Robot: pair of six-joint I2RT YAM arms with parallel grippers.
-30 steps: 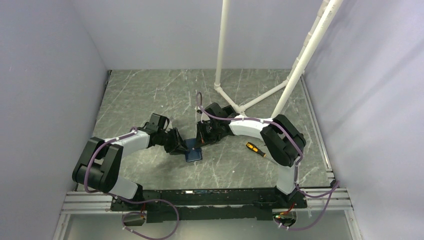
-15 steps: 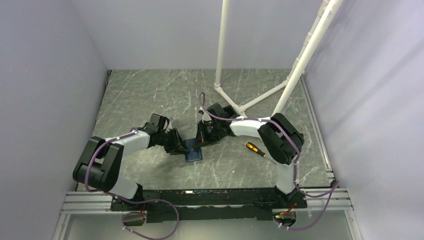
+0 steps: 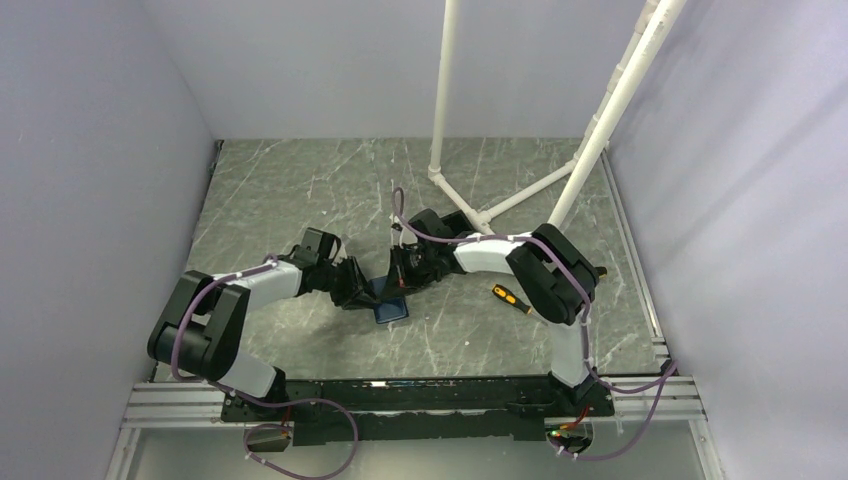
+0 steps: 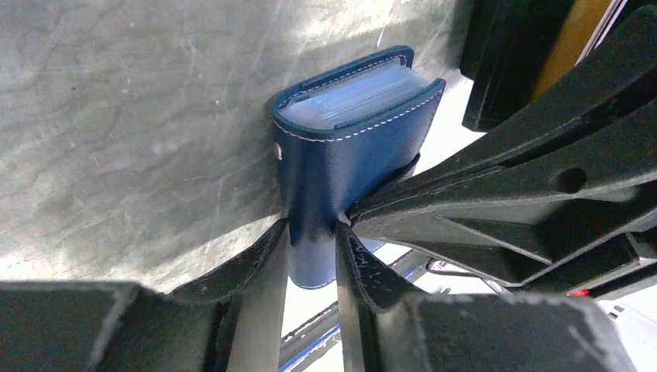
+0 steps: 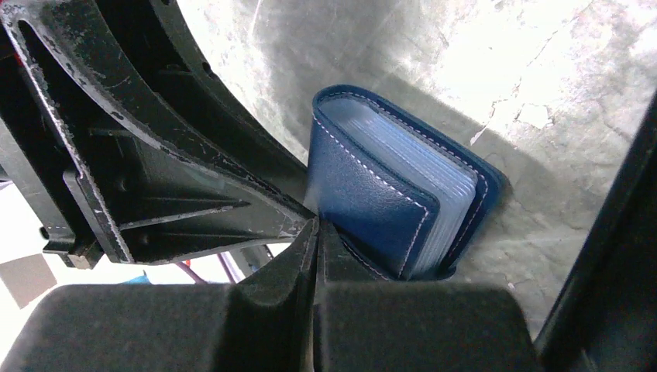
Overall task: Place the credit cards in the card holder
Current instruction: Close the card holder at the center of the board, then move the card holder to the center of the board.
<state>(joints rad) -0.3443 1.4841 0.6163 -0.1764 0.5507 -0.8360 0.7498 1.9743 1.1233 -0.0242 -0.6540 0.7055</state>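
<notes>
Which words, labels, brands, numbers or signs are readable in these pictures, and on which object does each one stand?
None: no text can be read in any view.
On the card holder: plain blue cover with white stitching, no print or brand shown.
On the screwdriver: too small to tell whether it bears any marking.

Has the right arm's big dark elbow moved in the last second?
Yes. The elbow has swung left. Its dark bulk now sits closer over the screwdriver, which has stayed where it was.
</notes>
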